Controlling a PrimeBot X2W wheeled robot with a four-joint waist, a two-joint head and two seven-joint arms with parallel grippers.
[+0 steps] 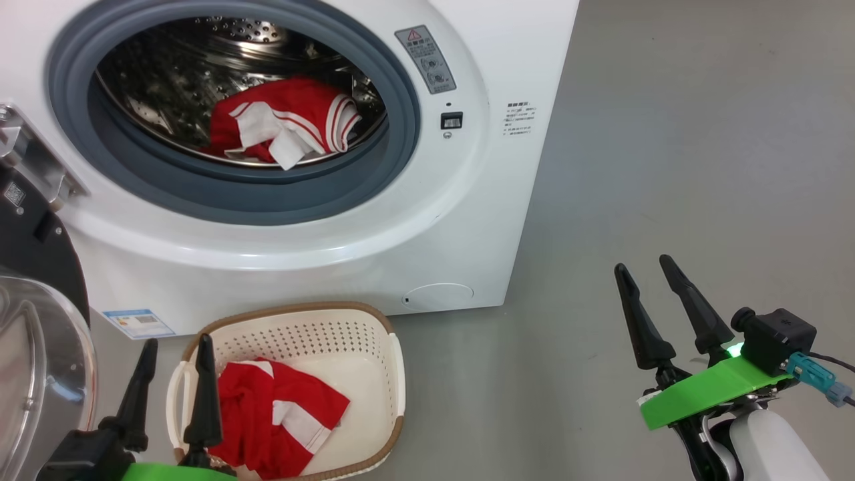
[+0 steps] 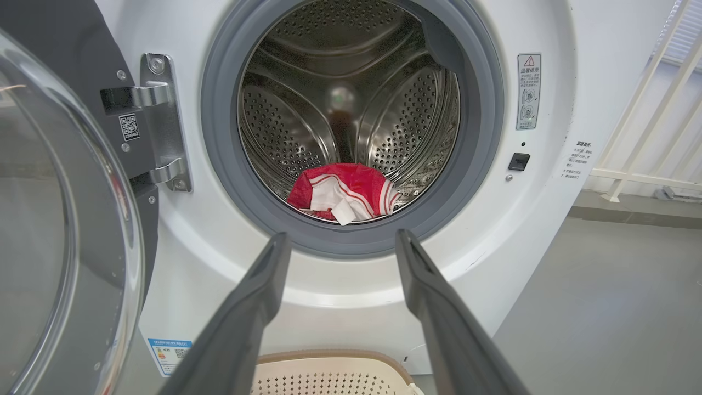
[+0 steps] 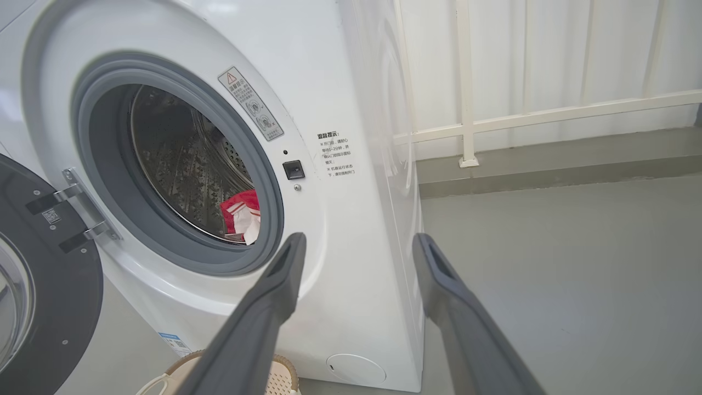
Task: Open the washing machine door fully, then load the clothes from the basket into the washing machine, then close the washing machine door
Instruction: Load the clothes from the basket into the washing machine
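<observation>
The white washing machine [image 1: 467, 220] fills the upper left of the head view, and its black round door [image 1: 37, 321] hangs swung wide open at the left edge. One red and white piece of the clothes [image 1: 284, 123] lies at the front of the steel drum, also visible as clothes [image 2: 343, 192] in the left wrist view. A second red piece [image 1: 274, 414] lies in the cream basket [image 1: 374, 334] on the floor before the machine. My left gripper [image 1: 175, 349] is open and empty just above the basket's left edge. My right gripper [image 1: 644, 265] is open and empty, off to the right over bare floor.
Grey floor [image 1: 701, 167] stretches to the right of the machine. In the right wrist view a white railing [image 3: 466, 109] and wall stand behind the machine. The door's hinge bracket [image 2: 159, 120] sits left of the grey seal.
</observation>
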